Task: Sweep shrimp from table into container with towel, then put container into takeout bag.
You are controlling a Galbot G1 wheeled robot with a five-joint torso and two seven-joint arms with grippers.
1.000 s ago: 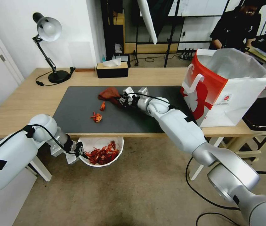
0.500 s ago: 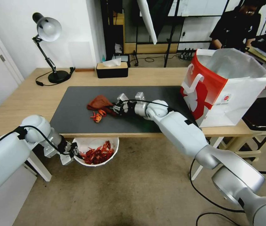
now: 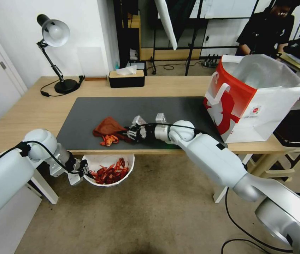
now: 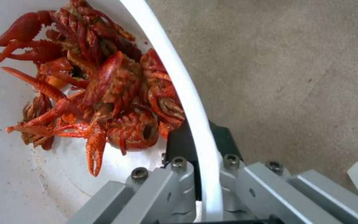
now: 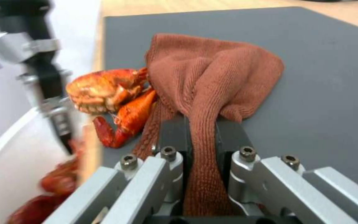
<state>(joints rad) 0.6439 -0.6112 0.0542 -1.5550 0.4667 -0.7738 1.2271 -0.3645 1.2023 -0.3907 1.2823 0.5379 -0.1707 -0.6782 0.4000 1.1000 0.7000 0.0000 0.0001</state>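
Head view: the right hand (image 3: 130, 133) lies low on the dark mat (image 3: 164, 107) near the worktop (image 3: 22, 113) front edge, clamped on a rust-brown towel (image 3: 106, 126). Loose shrimp (image 3: 108, 140) lie just beside the towel at the mat's edge. Below that edge, the left hand (image 3: 82, 170) grips the container (image 3: 100, 160) rim. The takeout bag (image 3: 259, 102) stands at the worktop's right end.

Left wrist view: fingers (image 4: 179, 146) pinch the white rim, shrimp piled inside.

Right wrist view: fingers (image 5: 172, 133) squeeze the towel's bunched end.

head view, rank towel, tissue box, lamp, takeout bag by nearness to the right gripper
1. Towel, clamped in the right gripper on the mat.
2. Tissue box, at the table's far edge.
3. Takeout bag, at the table's right end.
4. Lamp, far left corner.
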